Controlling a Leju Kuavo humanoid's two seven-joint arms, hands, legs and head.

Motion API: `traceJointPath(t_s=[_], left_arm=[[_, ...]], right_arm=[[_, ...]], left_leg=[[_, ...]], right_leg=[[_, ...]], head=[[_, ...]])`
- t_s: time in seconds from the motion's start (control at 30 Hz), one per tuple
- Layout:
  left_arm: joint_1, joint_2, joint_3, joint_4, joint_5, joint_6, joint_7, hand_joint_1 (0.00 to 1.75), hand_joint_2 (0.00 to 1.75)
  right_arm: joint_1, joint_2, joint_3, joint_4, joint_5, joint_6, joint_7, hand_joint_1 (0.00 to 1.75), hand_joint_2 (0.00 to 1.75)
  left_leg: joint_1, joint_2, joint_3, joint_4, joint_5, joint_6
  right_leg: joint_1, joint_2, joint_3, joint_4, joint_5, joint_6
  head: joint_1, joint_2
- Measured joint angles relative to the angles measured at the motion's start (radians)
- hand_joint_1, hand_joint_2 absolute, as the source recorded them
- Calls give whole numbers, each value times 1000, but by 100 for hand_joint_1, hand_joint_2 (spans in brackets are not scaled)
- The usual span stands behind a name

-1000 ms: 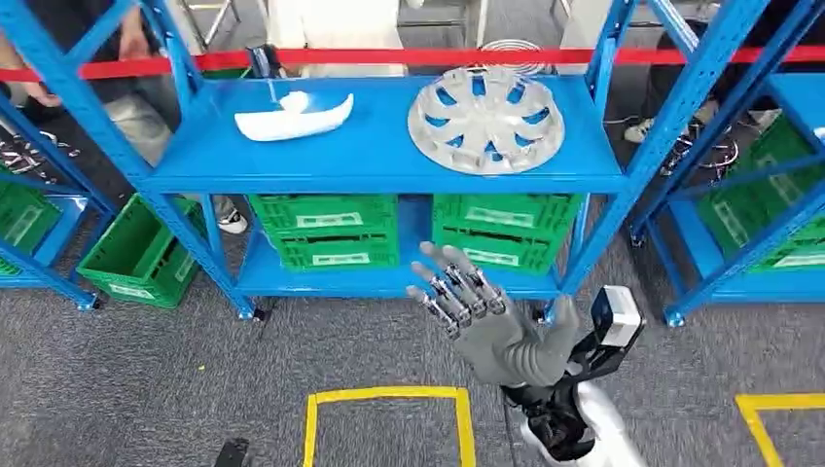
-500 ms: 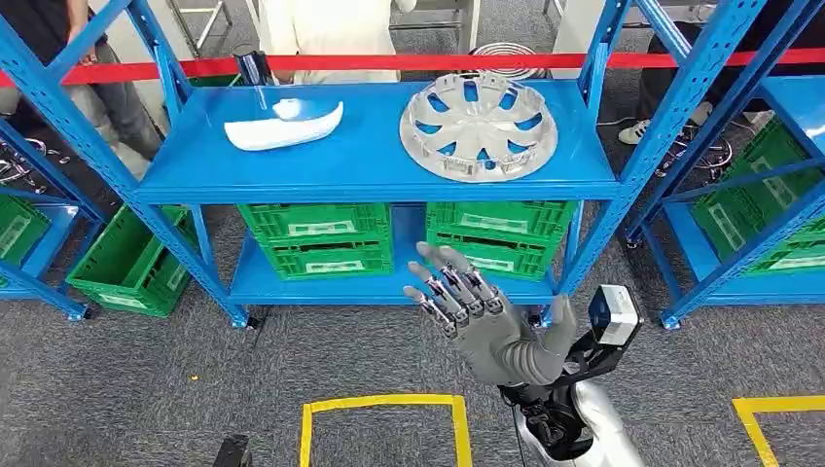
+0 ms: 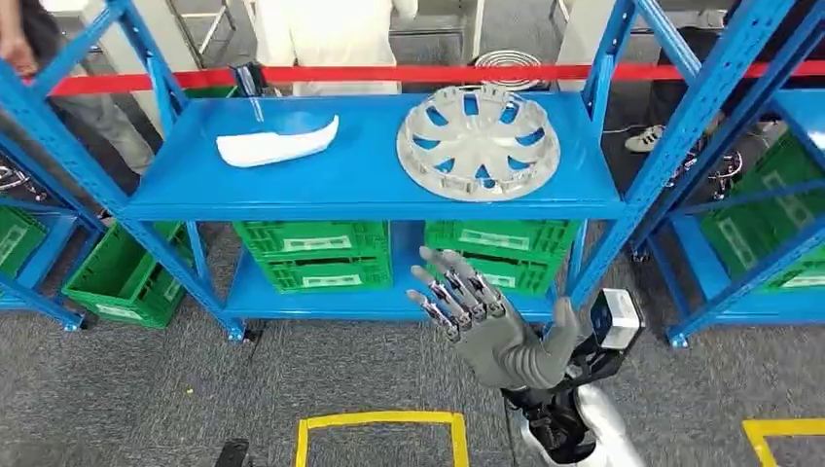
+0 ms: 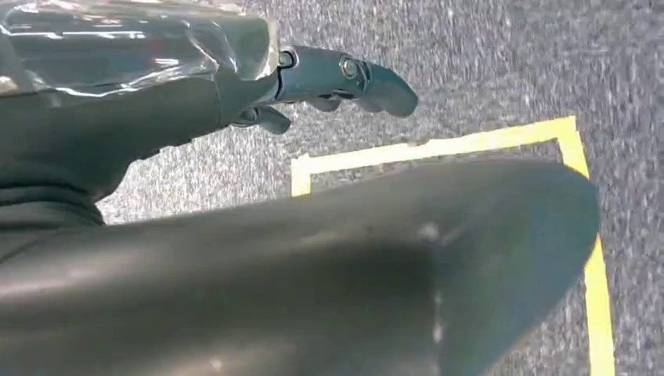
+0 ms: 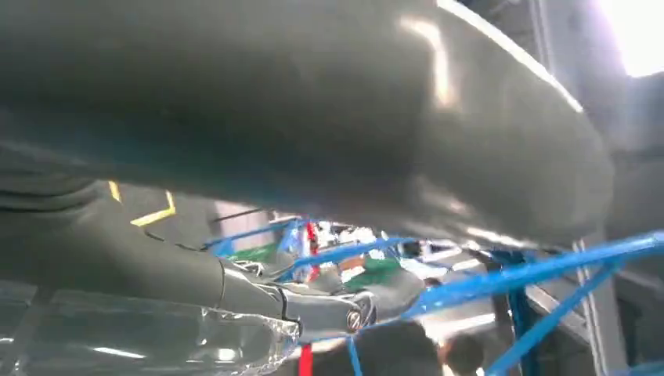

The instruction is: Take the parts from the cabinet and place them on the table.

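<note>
Right hand (image 3: 484, 321) is raised in front of the blue cabinet (image 3: 370, 185), palm toward the camera, fingers (image 3: 449, 292) spread apart and holding nothing. It sits below the front edge of the top shelf, in line with the green crates (image 3: 311, 255) on the lower shelf.

Parts on the top shelf:
- silver wheel cover (image 3: 478, 141), lying flat toward the right end of the shelf, above and beyond the fingers, well apart, no contact.
- white curved part (image 3: 276, 145), toward the left end near the back edge, farther from the hand, off to its left.

A red tape (image 3: 389, 73) runs across behind the shelf. People stand behind the rack. Yellow floor marking (image 3: 379, 428) on grey carpet, near side of the cabinet.

Left hand (image 4: 329, 82), in the left wrist view: over the carpet near the yellow marking, fingers (image 4: 368, 78) partly curled, nothing seen in them; can't tell whether closed or loose.
</note>
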Motion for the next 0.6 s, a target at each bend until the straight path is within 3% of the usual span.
traceJointPath(t_s=[0.03, 0.1, 0.13, 0.17, 0.2, 0.23, 0.27, 0.3, 0.33, 0.37, 0.4, 0.43, 0.47, 0.5, 0.53, 0.57, 0.6], left_arm=[[-2, 0, 2, 0, 0, -1, 0, 0, 0], [-3, -1, 5, -1, -1, -3, 0, 0, 0], [-2, -1, 7, -1, -2, -3, 0, 0, 0], [1, -1, 10, -1, -1, -3, 0, 0, 0], [3, -1, 11, -1, -2, -3, 0, 0, 0], [4, -1, 11, -1, -2, -3, 0, 0, 0], [5, -1, 12, -1, -3, -3, 0, 0, 0], [5, -1, 13, -1, -3, -3, 0, 0, 0], [6, -1, 14, -1, -4, -3, 0, 0, 0], [8, 1, 15, 0, -6, -3, 0, 0, 0], [13, 11, 18, 4, -8, -3, -1, 0, 0], [13, 10, 19, 3, -10, -3, -3, 0, 0], [13, 10, 21, 3, -10, -3, -3, 0, 0], [8, 10, 23, 3, -12, -3, -5, 0, 0], [2, 11, 26, 2, -12, -3, -6, 0, 0], [-1, 10, 27, 1, -12, -3, -6, 0, 0], [-3, 8, 27, 1, -13, -3, -7, 0, 0]], right_arm=[[2, 2, 0, 0, 0, 1, 0, 0, 0], [-1, 2, 0, -1, 0, 4, 0, 0, 0], [-1, 2, 0, -1, 0, 4, 0, 0, 0], [1, 2, 1, -1, 0, 4, 0, 0, 0], [1, 2, 1, -1, 0, 4, 0, 0, 0], [1, 2, 1, -1, 0, 4, 0, 0, 0], [1, 2, 1, -1, 0, 4, 0, 0, 0], [1, 2, 2, -1, 0, 4, 0, 0, 0], [1, 2, 2, -1, 0, 4, 0, 0, 0], [1, 3, 2, -1, 0, 4, 0, 0, 0], [-2, 3, 4, 1, 0, 4, 0, 0, 0], [-1, 3, 6, 2, 0, 5, 0, 0, 0], [-2, 5, 7, 0, 0, 7, 0, 0, 0], [-5, 5, 8, 0, 0, 7, 0, 0, 0], [-6, 6, 8, -3, 0, 7, 0, 0, 0], [-8, 5, 8, -4, -1, 8, 0, 0, 0], [-15, 5, 10, -4, -1, 9, 0, 0, 0]], left_leg=[[7, 3, -16, 24, 7, -2], [9, 8, -95, 161, 29, -13], [9, 8, -150, 236, 7, -18], [9, 8, -198, 290, -34, -21], [9, 8, -242, 319, -81, -21], [8, 8, -262, 310, -106, -17], [6, 8, -269, 273, -107, -9], [1, 8, -265, 214, -78, 6], [-9, 7, -256, 143, -15, 28], [-26, 6, -248, 69, 92, 63], [-40, -27, -243, 44, 201, 90], [-42, -30, -223, 37, 194, 91], [-48, -21, -212, 35, 188, 90], [-50, -20, -204, 33, 179, 96], [-47, -17, -182, 5, 176, 98], [-37, -15, -161, -17, 178, 84], [-37, -15, -150, -28, 173, 89]], right_leg=[[-4, 4, 15, -2, -4, -7], [0, 4, 37, -3, -23, -18], [2, 4, 49, -3, -36, -20], [4, 5, 62, -3, -48, -21], [7, 7, 81, -3, -63, -22], [10, 10, 99, -3, -77, -22], [16, 11, 122, -4, -92, -22], [21, 11, 143, -5, -108, -23], [29, 11, 161, -9, -122, -23], [23, 10, 171, -16, -132, -25], [31, 17, 198, -21, -142, -18], [29, 23, 205, -30, -148, -12], [27, 28, 215, -41, -152, -7], [26, 29, 228, -58, -155, -2], [34, 27, 248, -75, -159, 1], [32, 17, 249, -57, -164, -2], [32, 11, 218, -6, -180, -3]], head=[[-3, 0], [-3, 0], [-3, 0], [-3, 0], [-3, 0], [-4, 0], [-3, 0], [-4, 0], [-4, 0], [-3, 0], [7, 0], [3, 0], [-1, 0], [-2, 0], [-4, 0], [0, 0], [0, 0]])
